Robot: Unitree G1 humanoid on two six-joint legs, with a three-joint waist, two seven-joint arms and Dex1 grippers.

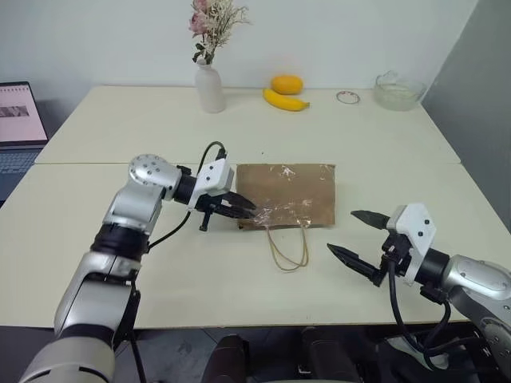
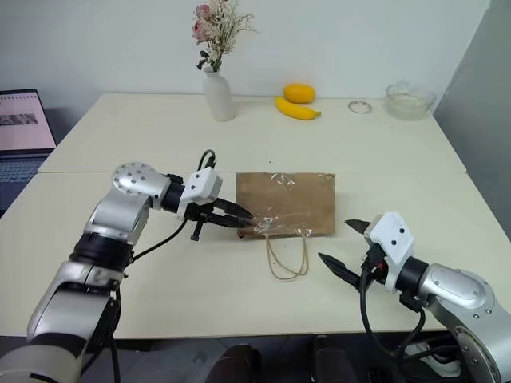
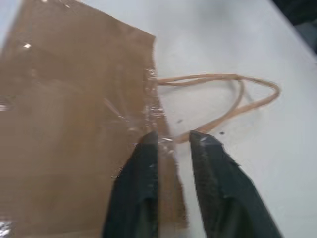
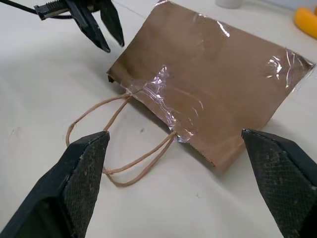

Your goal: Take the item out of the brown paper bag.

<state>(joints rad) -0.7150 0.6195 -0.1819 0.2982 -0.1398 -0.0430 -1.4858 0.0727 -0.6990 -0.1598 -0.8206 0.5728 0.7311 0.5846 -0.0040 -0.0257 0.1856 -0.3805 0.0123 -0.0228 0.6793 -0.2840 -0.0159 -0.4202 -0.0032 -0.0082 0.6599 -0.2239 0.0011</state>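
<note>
The right gripper [image 1: 361, 235], fingers spread wide, is held above the bench [image 1: 120, 239] near its front edge. The left gripper [image 1: 244, 209], fingers slightly apart, is at the bag's [image 1: 299, 187] mouth corner. The bag lies flat mid-bench.

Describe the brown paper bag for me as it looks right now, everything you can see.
The creased kraft-brown paper bag lies flat on the cream table, mouth toward the robot. Shiny clear tape runs along the mouth edge, and two thin looped cord handles trail onto the table. The left end effector is at its near-left corner; contact is unclear. No contents show.
</note>
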